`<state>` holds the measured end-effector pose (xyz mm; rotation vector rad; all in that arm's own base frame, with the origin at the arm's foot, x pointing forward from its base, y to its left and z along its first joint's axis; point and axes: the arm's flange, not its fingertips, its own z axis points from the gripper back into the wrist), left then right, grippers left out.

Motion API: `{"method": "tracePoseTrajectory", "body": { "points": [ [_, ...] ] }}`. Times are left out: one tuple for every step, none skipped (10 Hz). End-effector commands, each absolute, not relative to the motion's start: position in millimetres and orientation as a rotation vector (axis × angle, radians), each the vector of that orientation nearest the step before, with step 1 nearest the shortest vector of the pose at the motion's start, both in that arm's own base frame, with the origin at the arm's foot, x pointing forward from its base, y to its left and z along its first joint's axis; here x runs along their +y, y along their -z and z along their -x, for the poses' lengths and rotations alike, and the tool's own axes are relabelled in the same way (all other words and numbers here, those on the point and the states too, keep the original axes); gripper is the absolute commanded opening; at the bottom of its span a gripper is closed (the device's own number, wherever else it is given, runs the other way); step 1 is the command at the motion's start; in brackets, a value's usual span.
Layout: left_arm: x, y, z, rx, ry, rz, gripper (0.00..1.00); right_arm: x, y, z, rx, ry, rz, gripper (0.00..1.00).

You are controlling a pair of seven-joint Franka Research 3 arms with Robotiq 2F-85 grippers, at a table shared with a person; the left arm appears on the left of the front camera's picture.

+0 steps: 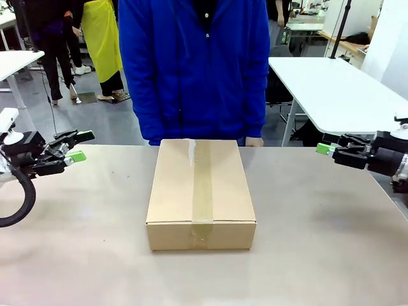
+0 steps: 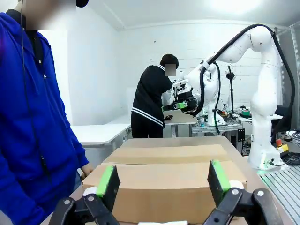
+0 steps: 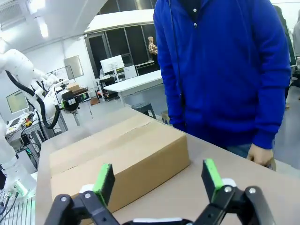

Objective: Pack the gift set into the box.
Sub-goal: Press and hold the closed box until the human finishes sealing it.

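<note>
Cardboard dominates the middle of the front view: the large brown box (image 1: 201, 191) sits flat on the tan table (image 1: 76, 255), its top flaps down and a strip of clear tape (image 1: 203, 185) running along the centre seam from the far edge over the near face. Behind it, at the top centre of the frame, a person in a blue jacket (image 1: 194, 64) stands against the far edge of the table, one hand (image 1: 254, 141) just showing at the upper right of the carton. The left gripper (image 1: 75, 145) hovers at the left edge of the frame, well apart from the box, its green-padded fingers spread open and pointing toward the middle. The right gripper (image 1: 327, 149) hangs at the right edge, also clear of the box; from this angle its jaw gap cannot be told. In the left wrist view the left gripper (image 2: 164, 180) has its two pads wide apart at the bottom of the frame, with the box (image 2: 164, 183) lying beyond them and the blue sleeve (image 2: 33, 140) filling the left side. In the right wrist view the right gripper (image 3: 157, 180) is likewise wide open — nothing between its pads — with the box (image 3: 117, 164) at lower left and the person's hand (image 3: 260, 154) resting at the table edge at lower right.
</note>
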<state>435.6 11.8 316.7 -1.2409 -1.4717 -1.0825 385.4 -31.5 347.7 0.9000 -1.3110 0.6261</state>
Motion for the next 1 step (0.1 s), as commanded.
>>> {"method": "tracePoseTrajectory", "body": {
  "points": [
    [14.4, -319.0, -433.2, -1.471, 1.098, 1.23, 1.0, -35.5, -352.6, -386.6, -1.318, -0.626, -0.907, 1.0]
  ]
}}
